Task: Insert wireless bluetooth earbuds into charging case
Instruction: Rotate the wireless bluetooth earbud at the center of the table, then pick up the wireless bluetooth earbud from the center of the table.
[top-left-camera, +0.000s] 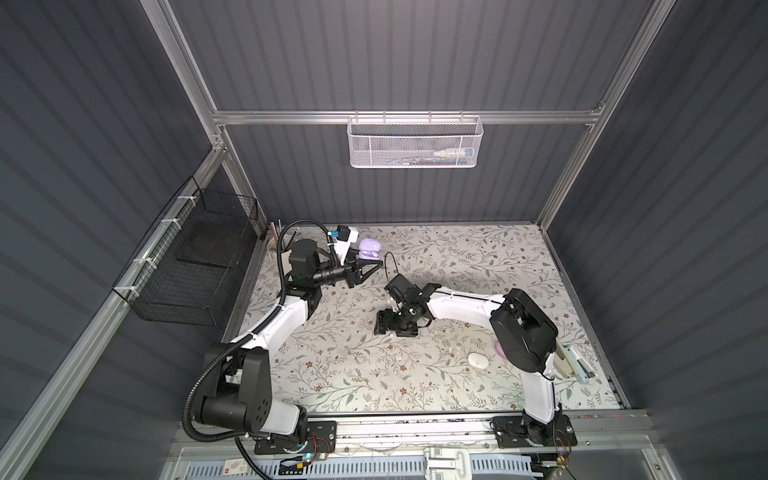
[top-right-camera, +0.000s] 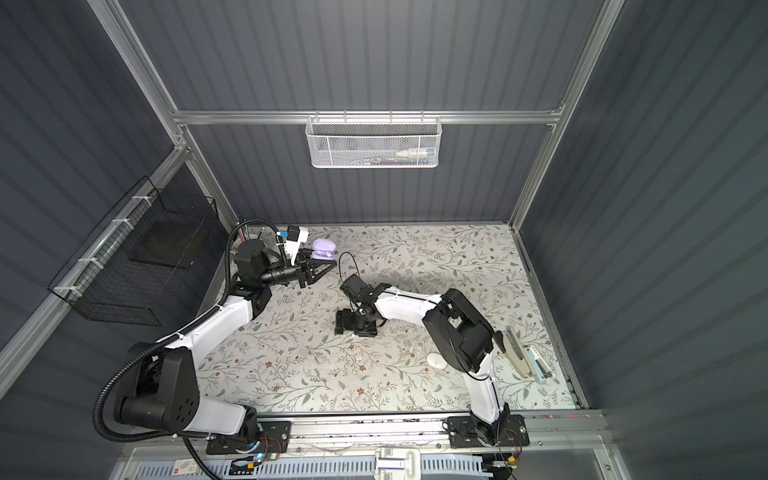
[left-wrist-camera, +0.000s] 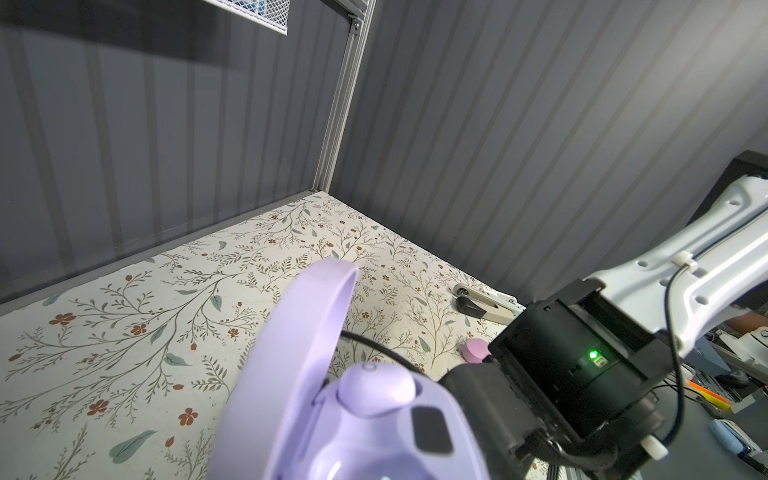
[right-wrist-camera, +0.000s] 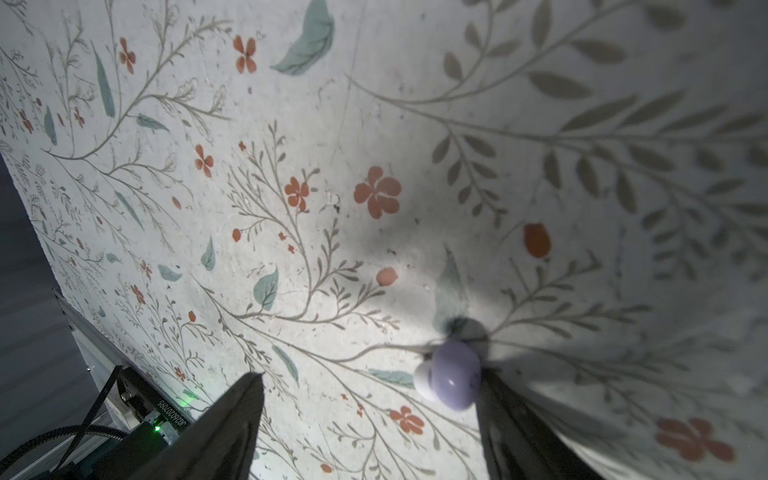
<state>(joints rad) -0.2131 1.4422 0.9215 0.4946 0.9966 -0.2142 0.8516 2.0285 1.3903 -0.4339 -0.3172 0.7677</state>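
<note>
As seen in both top views, upper left of floral surface (top-left-camera: 457, 257) (top-right-camera: 415, 257): L gripper (top-left-camera: 376, 264) (top-right-camera: 330, 264), fingers drawn narrow against base of open lavender charging case (top-left-camera: 370, 248) (top-right-camera: 324, 248), lid up. Ctr of frame: R gripper (top-left-camera: 394, 327) (top-right-camera: 356, 327) pointing down at surface, fingers hidden under wrist, spread not readable from here. Lower right: closed white case (top-left-camera: 478, 360) (top-right-camera: 436, 360) lying flat just beside R arm. Pink item (top-left-camera: 500, 351) half hidden behind that arm. Two stapler-like tools (top-left-camera: 575, 361) nr right edge. White mesh basket (top-left-camera: 415, 141) on back rail, black wire basket (top-left-camera: 187, 266) on left wall.

L wrist view: charging case (left-wrist-camera: 291, 415) filling bottom ctr, lid tilted open toward mid frame. Seated earbud (left-wrist-camera: 376, 388), lavender, in one well. L fingers out of shot, but case right up at lens, so read as clamped in them. Pink item (left-wrist-camera: 476, 351) at mid right, R arm across right side.

R wrist view: R gripper (right-wrist-camera: 370, 376) w/ fingers (right-wrist-camera: 232, 419) set wide apart, gripping nothing. Loose earbud (right-wrist-camera: 453, 378), lavender w/ white tip, on surface right of ctr low in frame, touching inner face of one finger, well apart from the other.
</note>
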